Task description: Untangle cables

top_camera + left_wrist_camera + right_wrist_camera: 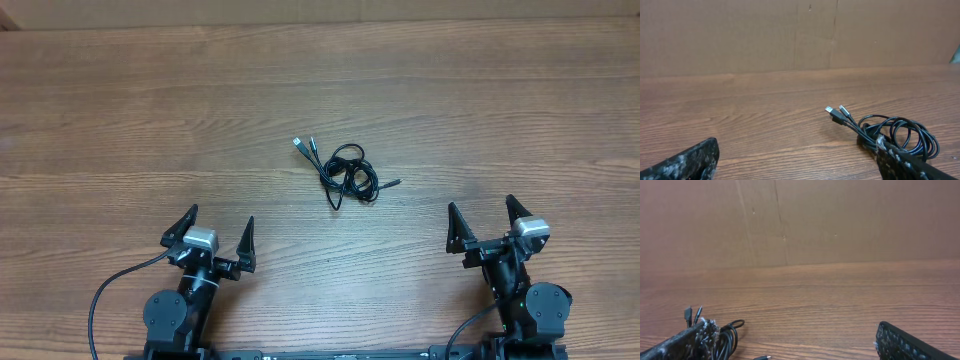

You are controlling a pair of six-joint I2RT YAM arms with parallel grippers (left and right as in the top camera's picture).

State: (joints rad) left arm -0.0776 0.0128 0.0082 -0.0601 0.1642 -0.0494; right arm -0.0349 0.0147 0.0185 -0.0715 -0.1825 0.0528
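Where the wood-grain table (150, 100) lies open at its middle, the cables (347, 172) sit in one small bunch: thin black cords wound in loose, overlapping loops. Two plugs (301, 144) with silvery tips stick out side by side from the bunch toward the far left. A third plug (396, 183) pokes out on the right side. In the left wrist view the cables (902, 132) look glossy, their loops lying flat on the wood, and the two plugs (832, 111) point away to the upper left.

The bunch is well apart from every edge. Bare table runs all round it: a broad stretch to the left, another to the right, and a band behind it. That band reaches the brown cardboard wall (740, 35), which stands along the far edge and shows a vertical seam and some creases. The two arms take up the near edge.

The left gripper (221, 215) hangs near the front left, its fingers spread wide and gripping nothing, well short of the cables. The right gripper (481, 203) hangs at the front right, likewise spread wide with nothing between its fingers. The bunch lies between the two and farther back.

The fingers (687, 162) are black and pointed, with a rough, whitish-speckled face. In the right wrist view the left-hand finger (682, 344) covers part of the cables (730, 336). A black wire (105, 295) curves out from the left gripper.
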